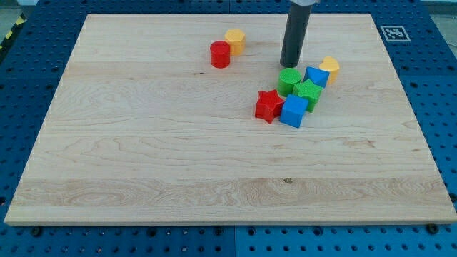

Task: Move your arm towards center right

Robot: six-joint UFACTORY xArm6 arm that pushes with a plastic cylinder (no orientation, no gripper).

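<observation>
One tip (290, 65) — behind green cylinder (288, 81)

pale wooden board (143, 164), blue perforated table (439, 107)

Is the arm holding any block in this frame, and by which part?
Nothing is held. My tip is a bare rod end, just above the green cylinder in the view; whether they touch cannot be told.

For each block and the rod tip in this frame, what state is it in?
my tip: down, just behind green cylinder
green cylinder: upright, in cluster
green star: in cluster
blue cube, blue triangle: in cluster
red star: cluster's left edge
yellow heart: cluster's right
red cylinder, yellow hexagon: touching pair, apart
</observation>
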